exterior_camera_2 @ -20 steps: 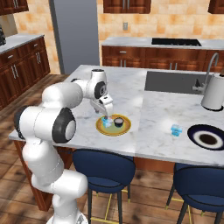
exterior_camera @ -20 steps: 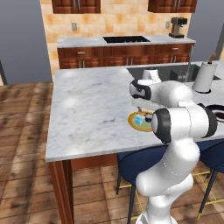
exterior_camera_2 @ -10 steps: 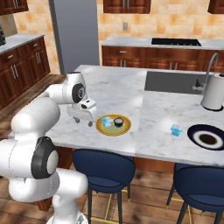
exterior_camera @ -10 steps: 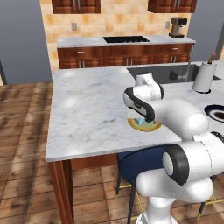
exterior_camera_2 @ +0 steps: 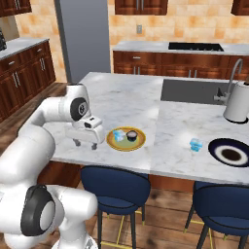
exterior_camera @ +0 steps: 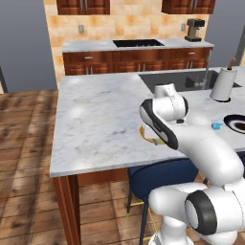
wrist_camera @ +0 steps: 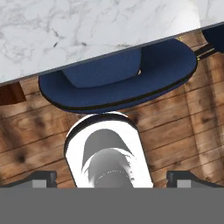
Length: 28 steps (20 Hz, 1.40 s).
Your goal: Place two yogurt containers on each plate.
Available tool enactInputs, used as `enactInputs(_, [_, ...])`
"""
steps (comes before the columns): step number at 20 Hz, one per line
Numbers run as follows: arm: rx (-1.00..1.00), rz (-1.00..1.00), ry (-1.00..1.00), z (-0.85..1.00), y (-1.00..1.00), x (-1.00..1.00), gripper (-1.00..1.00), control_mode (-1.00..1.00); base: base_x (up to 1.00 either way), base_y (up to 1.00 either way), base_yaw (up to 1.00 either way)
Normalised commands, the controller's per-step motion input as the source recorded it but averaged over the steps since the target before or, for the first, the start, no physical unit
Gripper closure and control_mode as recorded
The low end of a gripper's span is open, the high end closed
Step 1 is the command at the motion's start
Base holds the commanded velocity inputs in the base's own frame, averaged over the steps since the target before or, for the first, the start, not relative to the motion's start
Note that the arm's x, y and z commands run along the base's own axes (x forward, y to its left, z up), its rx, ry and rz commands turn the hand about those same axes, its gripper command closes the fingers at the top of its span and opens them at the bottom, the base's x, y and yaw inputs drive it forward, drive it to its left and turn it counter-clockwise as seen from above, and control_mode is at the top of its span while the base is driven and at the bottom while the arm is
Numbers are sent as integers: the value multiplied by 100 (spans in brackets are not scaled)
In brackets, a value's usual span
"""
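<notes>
On the golden-yellow plate (exterior_camera_2: 126, 145) near the island's front edge stand a pale-blue yogurt tub (exterior_camera_2: 118, 135) and a dark round yogurt cup (exterior_camera_2: 132, 136). Another pale-blue tub (exterior_camera_2: 195, 144) sits on the marble beside the black plate (exterior_camera_2: 231, 162), which has nothing on it. My gripper (exterior_camera_2: 85, 145) hangs just left of the golden plate, over the counter's front edge, open with nothing between its fingers. In the hand view the fingertips (wrist_camera: 43, 177) stand wide apart. In the left base view my arm hides most of the golden plate (exterior_camera: 145, 135); the loose tub (exterior_camera: 217, 126) and black plate (exterior_camera: 238, 122) lie at the right.
A tall white cylinder (exterior_camera_2: 239, 104) with a brown stick stands behind the black plate, next to the sink (exterior_camera_2: 194, 90) and its tap. Blue stools (exterior_camera_2: 114, 187) are tucked under the island's front edge. Bare marble (exterior_camera: 95, 115) stretches across the island's left half.
My hand has swung from above the golden plate to its left, out over the counter's front edge, still open. The tub and cup stay on the plate.
</notes>
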Motion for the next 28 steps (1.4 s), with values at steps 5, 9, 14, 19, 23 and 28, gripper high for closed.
enactInputs(5, [0,0,0,0,0,0,-100,-100,0,0,0])
enactInputs(9, [0,1,0,0,-11,0,-100,100,0,-58,2])
enactInputs(14, [0,0,0,0,0,0,-100,100,0,-100,1])
enactInputs(19, [0,0,0,0,0,0,-100,100,0,-100,2])
enactInputs(23, [0,0,0,0,0,0,-100,100,12,-95,1])
enactInputs(28, [0,0,0,0,0,0,-100,100,47,-28,-1])
